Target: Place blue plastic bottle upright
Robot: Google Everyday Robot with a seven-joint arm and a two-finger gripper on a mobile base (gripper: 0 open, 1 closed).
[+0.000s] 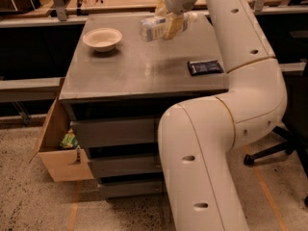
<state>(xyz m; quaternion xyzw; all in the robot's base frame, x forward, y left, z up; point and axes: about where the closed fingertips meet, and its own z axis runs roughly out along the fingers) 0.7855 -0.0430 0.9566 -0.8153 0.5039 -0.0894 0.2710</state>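
White arm (240, 37), jaws clamping bottle (150, 28) above table (125, 73)

A grey drawer cabinet (144, 71) stands on speckled floor (29, 196), an open cardboard box (62, 166) beside it.

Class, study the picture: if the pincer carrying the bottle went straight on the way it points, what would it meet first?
Probably the bare table top, between bowl and dark packet: the pincer hangs above it pointing down, gripping the blue plastic bottle sideways. Depth uncertain.
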